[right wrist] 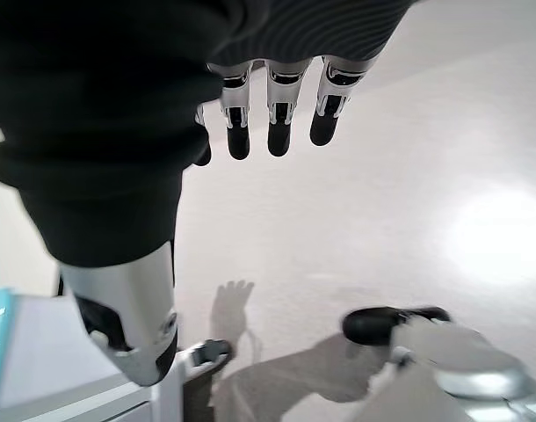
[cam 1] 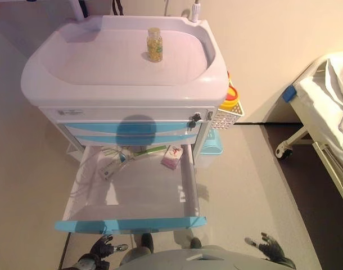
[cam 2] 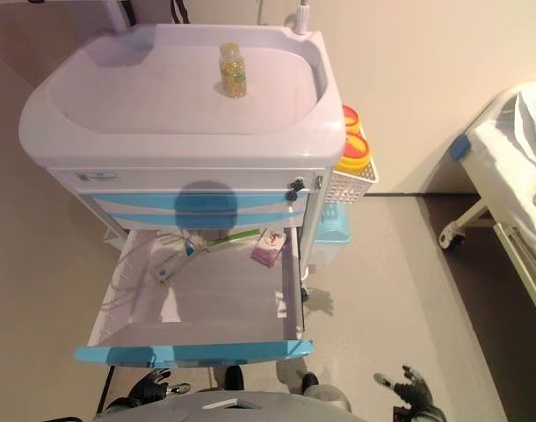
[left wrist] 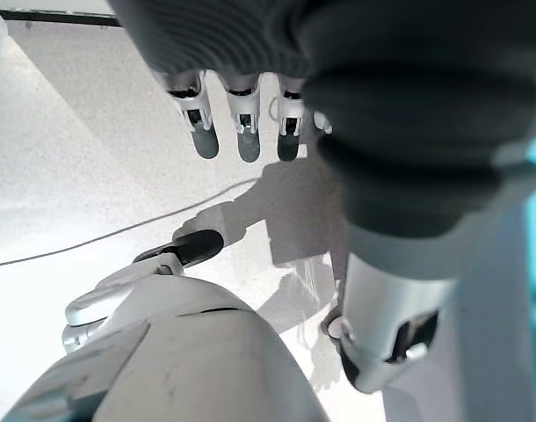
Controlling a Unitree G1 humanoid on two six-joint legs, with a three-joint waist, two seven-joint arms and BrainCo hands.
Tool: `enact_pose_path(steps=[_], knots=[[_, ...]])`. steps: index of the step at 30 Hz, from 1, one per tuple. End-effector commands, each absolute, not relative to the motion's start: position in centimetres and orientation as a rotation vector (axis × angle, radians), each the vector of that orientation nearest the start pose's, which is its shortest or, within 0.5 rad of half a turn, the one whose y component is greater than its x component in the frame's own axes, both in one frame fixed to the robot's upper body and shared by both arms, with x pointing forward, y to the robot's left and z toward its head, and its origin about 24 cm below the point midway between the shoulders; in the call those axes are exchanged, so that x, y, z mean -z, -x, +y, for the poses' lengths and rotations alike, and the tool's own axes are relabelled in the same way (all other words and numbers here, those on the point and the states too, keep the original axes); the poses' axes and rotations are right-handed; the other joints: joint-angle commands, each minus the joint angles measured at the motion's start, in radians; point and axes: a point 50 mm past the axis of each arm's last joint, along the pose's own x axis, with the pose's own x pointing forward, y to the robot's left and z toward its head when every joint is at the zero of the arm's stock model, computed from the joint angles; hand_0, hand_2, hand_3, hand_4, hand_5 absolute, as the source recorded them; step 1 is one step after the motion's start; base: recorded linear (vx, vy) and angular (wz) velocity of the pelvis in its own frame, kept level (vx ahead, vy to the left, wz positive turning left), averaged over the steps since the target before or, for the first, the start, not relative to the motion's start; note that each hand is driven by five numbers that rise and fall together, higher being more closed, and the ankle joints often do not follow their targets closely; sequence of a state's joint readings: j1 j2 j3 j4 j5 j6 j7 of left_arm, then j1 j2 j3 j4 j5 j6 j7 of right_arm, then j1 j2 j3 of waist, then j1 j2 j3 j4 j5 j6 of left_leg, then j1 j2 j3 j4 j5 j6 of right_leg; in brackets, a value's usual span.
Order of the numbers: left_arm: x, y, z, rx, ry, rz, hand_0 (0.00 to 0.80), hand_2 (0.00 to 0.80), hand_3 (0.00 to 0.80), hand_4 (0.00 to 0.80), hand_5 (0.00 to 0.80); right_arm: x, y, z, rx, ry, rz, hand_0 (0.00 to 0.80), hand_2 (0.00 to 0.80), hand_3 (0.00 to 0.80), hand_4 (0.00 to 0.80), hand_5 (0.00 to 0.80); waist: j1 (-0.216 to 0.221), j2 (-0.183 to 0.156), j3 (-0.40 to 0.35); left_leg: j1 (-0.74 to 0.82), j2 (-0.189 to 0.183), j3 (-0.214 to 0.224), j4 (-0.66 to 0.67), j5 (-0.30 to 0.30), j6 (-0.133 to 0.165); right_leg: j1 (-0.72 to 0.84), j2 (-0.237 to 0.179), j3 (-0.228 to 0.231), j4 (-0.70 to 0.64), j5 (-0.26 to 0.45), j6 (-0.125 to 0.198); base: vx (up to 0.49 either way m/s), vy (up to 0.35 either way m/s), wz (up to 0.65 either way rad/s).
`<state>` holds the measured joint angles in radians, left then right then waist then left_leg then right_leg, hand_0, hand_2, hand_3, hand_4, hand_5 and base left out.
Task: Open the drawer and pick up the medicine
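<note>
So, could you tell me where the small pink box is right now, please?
The pink box lies in the open drawer, at its back right corner under the cart's blue front, with a green-and-white packet to its left.

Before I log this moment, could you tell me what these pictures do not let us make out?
- Back of the open drawer: hidden under the cart in both eye views.
- Pink box and the other items in the drawer: too small to identify.
- Bottle on the cart: label unreadable.
- Bed: cut off by the right edge.
</note>
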<state>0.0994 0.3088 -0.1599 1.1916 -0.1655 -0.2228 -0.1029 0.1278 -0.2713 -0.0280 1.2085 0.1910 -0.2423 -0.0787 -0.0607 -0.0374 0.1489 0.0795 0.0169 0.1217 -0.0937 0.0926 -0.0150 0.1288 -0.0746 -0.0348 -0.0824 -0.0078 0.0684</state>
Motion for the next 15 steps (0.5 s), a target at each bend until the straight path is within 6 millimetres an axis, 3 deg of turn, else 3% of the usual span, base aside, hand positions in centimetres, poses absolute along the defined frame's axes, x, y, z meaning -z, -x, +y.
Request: enact_pose_path(steps=[1, 6, 11, 15], knots=[[15.0, -9.8, 24.0, -0.014, -0.189, 0.993, 0.000, 0.000, 0.000, 0.000, 0.000, 14.0, -10.4, -25.6, 0.190, 0.250, 0.890, 0.000, 0.000, 0.000, 0.000, 0.000, 0.003, 0.017, 0.042, 0.039, -0.065, -0.032, 0.070, -0.182, 0.058, -0.078, 0.045, -0.044, 0.124, -0.011, 0.002, 0.044, 0.046, -0.08], [14.1, -12.5, 23.6, 0.018, -0.203, 0.887, 0.000, 0.000, 0.000, 0.000, 0.000, 12.5, -14.4, -21.7, -0.192, 0.430, 0.719, 0.000, 0.000, 0.000, 0.000, 0.000, -0.004, 0.026, 0.082, -0.012, -0.072, -0.041, 0.143, -0.193, 0.066, -0.123, 0.043, -0.046, 0.187, -0.035, -0.015, 0.034, 0.035, -0.13], [12.2, -16.6, 23.3, 0.055, -0.226, 0.742, 0.000, 0.000, 0.000, 0.000, 0.000, 10.7, -17.0, -21.6, -0.270, 0.505, 0.604, 0.000, 0.000, 0.000, 0.000, 0.000, -0.008, 0.037, 0.148, -0.097, -0.081, -0.042, 0.240, -0.202, 0.069, -0.194, 0.036, -0.047, 0.263, -0.056, -0.030, 0.003, 0.056, -0.10], [9.4, -21.0, 22.9, 0.065, -0.245, 0.573, 0.000, 0.000, 0.000, 0.000, 0.000, 9.0, -19.4, -22.3, -0.256, 0.580, 0.521, 0.000, 0.000, 0.000, 0.000, 0.000, -0.023, 0.040, 0.215, -0.197, -0.084, -0.026, 0.329, -0.215, 0.075, -0.293, 0.031, -0.030, 0.333, -0.064, -0.039, -0.065, 0.075, -0.05]])
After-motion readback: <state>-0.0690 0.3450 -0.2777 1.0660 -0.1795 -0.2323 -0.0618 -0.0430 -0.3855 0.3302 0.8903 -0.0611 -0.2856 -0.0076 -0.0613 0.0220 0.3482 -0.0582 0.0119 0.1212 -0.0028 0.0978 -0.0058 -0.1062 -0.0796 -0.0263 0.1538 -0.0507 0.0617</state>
